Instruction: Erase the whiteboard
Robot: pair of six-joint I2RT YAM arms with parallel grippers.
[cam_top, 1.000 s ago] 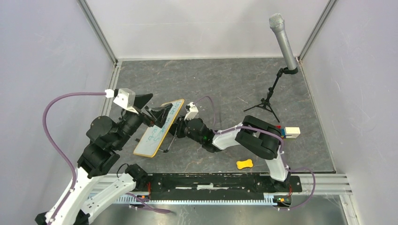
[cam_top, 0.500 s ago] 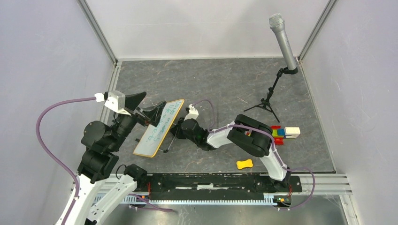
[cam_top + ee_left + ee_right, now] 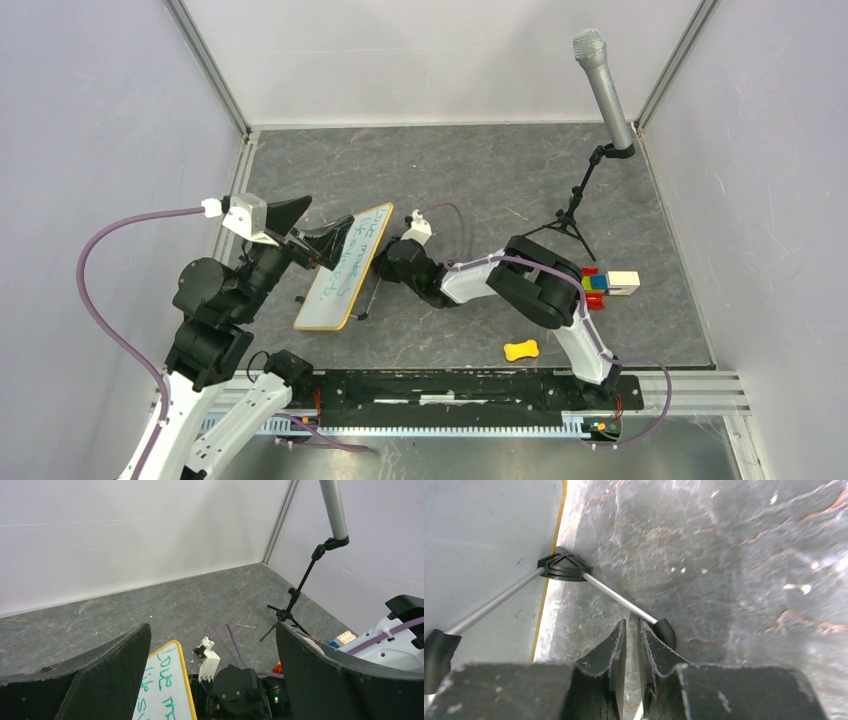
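The right gripper point(image 3: 630, 626) has its 2 fingers drawn almost together, with only a thin slit between them and a thin wire rod of the whiteboard's stand held in it. Just past the tips, at 12 o'clock in the right wrist view, runs a thin wire foot point(image 3: 619, 596). Its black rubber tip point(image 3: 665, 628) sits on the floor just beside the finger on the 3 o'clock side. The wire leads up toward 10 o'clock to a black triangular bracket point(image 3: 564, 566) on the back of the whiteboard point(image 3: 345, 275). From above, the whiteboard stands tilted on its feet at left of centre on the grey marbled floor point(image 3: 480, 180), its long axis running from 1 o'clock to 7 o'clock. Green handwriting shows on its face, and the right wrist is close behind it at 3 o'clock. The left gripper point(image 3: 318, 228) is at the board's 10 o'clock corner with its 2 fingers spread wide apart and clamping nothing; one finger overlaps the upper edge of the frame from above, though whether it touches cannot be told. Well apart from the board, a silver microphone point(image 3: 603, 85) rises on a black tripod stand point(image 3: 570, 222) toward 2 o'clock. A cluster of coloured blocks point(image 3: 600, 283) lies at 3 o'clock and a small yellow bone-shaped piece point(image 3: 521, 349) at 4 o'clock.
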